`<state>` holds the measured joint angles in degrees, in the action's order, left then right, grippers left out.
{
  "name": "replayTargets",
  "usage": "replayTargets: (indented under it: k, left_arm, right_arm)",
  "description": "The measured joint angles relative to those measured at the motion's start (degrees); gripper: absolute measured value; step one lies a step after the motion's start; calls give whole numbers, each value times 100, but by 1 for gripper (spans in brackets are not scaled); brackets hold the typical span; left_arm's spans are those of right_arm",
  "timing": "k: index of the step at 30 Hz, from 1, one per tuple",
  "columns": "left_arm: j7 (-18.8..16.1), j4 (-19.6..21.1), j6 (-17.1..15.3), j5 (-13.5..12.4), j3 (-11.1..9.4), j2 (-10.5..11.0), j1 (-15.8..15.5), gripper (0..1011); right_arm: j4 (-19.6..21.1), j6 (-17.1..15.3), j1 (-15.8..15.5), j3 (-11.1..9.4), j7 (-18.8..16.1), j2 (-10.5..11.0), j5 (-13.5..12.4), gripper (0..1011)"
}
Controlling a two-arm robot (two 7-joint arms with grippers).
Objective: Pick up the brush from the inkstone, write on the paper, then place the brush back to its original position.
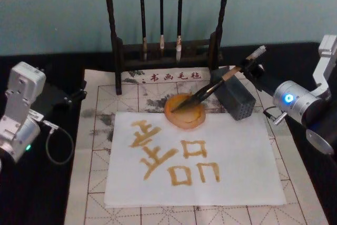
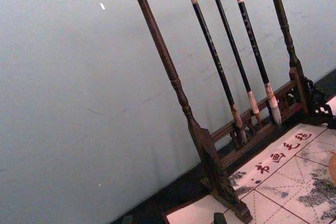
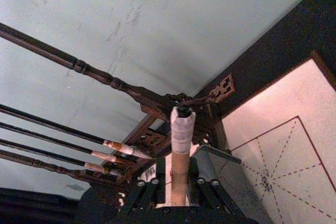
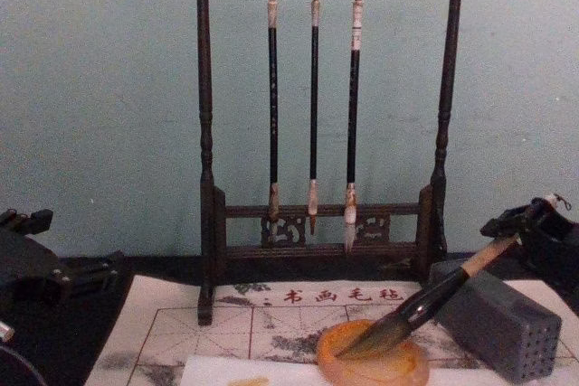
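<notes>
Between right fingers (image 3: 202,190) — brush (image 1: 210,89) handle

Dark wooden rack (image 4: 321,88) at back, three thin brushes (image 4: 313,106) hanging from its top bar. Grey block with small holes (image 1: 235,98) on the back right part of the gridded felt mat (image 1: 100,130). Teal wall (image 4: 99,88) behind.

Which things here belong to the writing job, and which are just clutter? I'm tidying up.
Job: brush, inkstone, paper, right tool holding the brush.
Lying about: brush rack, three thin hanging brushes, grey holed block, left tool.
</notes>
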<state>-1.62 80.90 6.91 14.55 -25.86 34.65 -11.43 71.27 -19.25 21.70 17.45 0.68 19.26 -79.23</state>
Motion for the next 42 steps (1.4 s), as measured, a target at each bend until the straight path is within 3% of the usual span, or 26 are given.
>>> replayTargets:
  k: [25,33,42]
  left_arm:
    - [0,0,0,0,0,0,0,1001]
    - [0,0,0,0,0,0,0,1001]
    - [0,0,0,0,0,0,0,1001]
  right_arm:
    - [8,-9,-7,-11,-8,-4,12,996]
    - [15,7,-13,14,-20,28,4,1000]
    - [270,103,-229,65,2,284,-136,1000]
